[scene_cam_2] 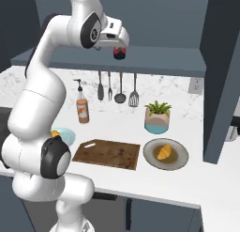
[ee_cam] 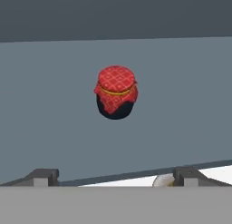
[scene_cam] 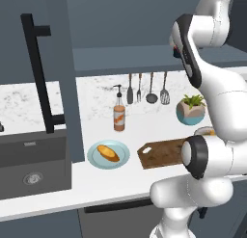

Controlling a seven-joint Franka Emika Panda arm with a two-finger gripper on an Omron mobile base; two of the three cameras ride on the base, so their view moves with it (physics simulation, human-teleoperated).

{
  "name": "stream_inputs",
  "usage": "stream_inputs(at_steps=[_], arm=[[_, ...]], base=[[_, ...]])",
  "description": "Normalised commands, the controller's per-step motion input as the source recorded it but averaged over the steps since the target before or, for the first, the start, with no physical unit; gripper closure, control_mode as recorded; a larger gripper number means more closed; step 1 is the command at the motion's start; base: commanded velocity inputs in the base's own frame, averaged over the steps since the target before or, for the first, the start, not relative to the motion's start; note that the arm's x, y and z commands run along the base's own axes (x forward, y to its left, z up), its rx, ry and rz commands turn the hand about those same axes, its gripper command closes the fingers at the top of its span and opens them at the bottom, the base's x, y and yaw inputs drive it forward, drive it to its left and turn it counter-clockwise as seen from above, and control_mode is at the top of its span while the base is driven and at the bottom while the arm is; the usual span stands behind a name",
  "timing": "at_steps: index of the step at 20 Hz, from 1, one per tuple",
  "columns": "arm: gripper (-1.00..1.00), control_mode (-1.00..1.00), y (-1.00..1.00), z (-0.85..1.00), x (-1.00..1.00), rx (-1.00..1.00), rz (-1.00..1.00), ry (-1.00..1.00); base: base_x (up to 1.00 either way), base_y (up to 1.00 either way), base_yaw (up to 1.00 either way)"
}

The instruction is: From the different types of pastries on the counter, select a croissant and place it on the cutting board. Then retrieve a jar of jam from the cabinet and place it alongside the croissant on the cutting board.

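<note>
Arm reared high, its wrist bent level at the open cabinet (scene_cam_2: 140, 62); the gripper (scene_cam_2: 123, 47) has its jaws spread wide, empty, the jar of jam (ee_cam: 116, 92) just ahead on the shelf, upright, dark with a red checked cloth cap tied in gold.

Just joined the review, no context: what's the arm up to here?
The white arm is raised to the open cabinet, its pincer open and empty, facing the jar of jam on the shelf, not yet touching it. Down on the counter, the cutting board has nothing on it. One pastry sits on a blue plate to the board's left, another on a dark plate to its right. So neither item is on the board yet.
</note>
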Motion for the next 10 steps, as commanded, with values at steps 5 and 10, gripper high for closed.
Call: stream_inputs(at_steps=[5, 10], arm=[[-1.0, -1.0, 0.0, 0.0, 0.57, -0.01, 0.0, -0.03], [-1.0, -1.0, -0.11, 0.0, 0.51, 0.0, 0.0, 0.0]], base=[[0.0, 0.0, 0.0], [0.0, 0.0, 0.0]])
